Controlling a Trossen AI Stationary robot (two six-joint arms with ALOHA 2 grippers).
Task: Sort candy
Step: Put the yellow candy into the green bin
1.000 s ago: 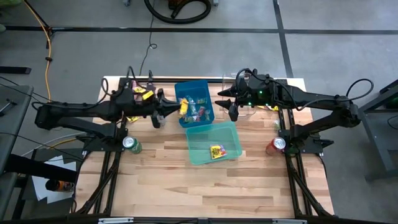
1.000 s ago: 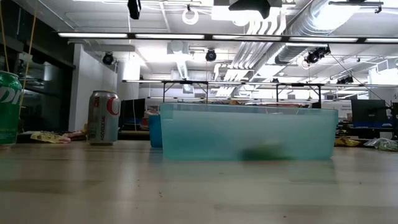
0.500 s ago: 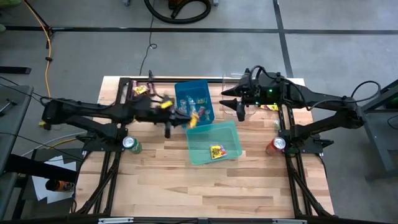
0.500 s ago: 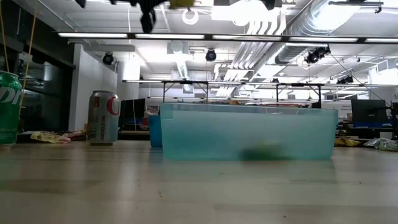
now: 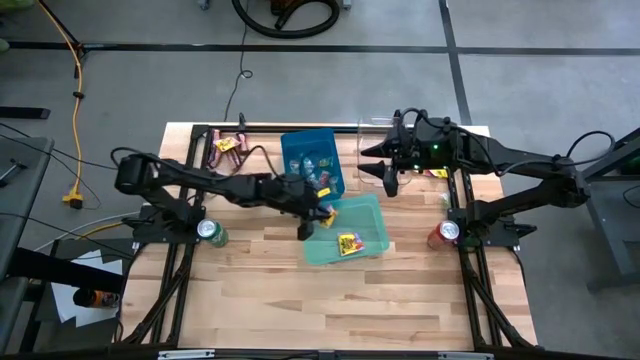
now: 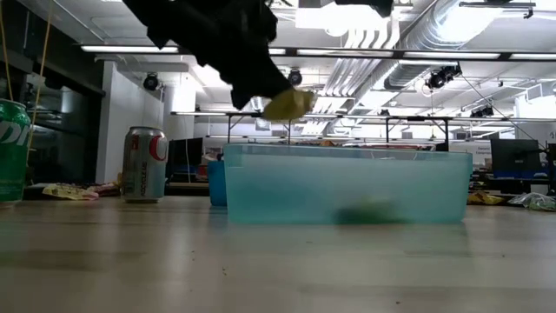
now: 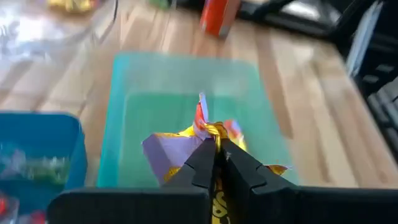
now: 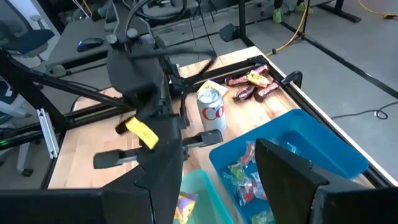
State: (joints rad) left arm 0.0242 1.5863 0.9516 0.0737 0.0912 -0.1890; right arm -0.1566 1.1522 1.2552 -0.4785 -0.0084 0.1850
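The left gripper (image 5: 318,212) has its fingers pressed together on a yellow candy packet (image 7: 205,138), crumpled, with purple and red print, and holds it above the back-left corner of the teal bin (image 5: 372,212). Below the gripper inside that bin lies another yellow packet (image 5: 349,243); just behind it the blue bin (image 5: 333,141) holds mixed small sweets. The right gripper (image 5: 384,172) hangs with fingers spread beside the blue bin.

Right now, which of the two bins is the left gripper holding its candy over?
The teal bin, not the blue bin: the left gripper holds a yellow candy above it.
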